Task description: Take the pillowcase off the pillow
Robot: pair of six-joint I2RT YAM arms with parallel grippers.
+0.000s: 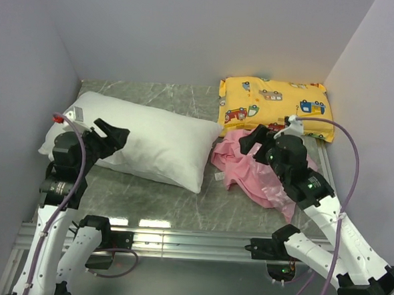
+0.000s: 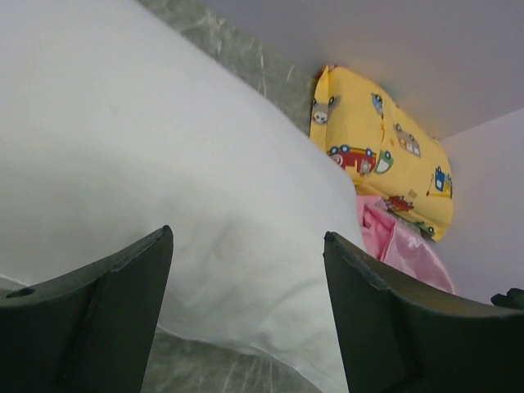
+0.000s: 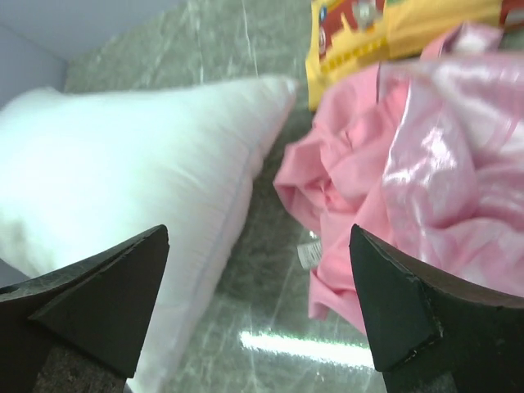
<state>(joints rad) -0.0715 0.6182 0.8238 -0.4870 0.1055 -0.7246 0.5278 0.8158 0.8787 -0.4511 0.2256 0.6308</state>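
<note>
The white pillow (image 1: 154, 139) lies bare on the left half of the table; it fills the left wrist view (image 2: 147, 164) and shows in the right wrist view (image 3: 123, 172). The pink pillowcase (image 1: 249, 171) lies crumpled in a heap to its right, apart from it, with a small white label at its edge; it also shows in the right wrist view (image 3: 409, 180) and the left wrist view (image 2: 401, 246). My left gripper (image 1: 114, 139) is open and empty over the pillow's left end. My right gripper (image 1: 251, 141) is open and empty above the pillowcase.
A yellow vehicle-print pillow (image 1: 274, 105) lies at the back right, touching the pink heap. Grey walls close in the left, back and right. A strip of marble tabletop (image 1: 207, 205) shows between pillow and pillowcase. A metal rail (image 1: 178, 240) runs along the near edge.
</note>
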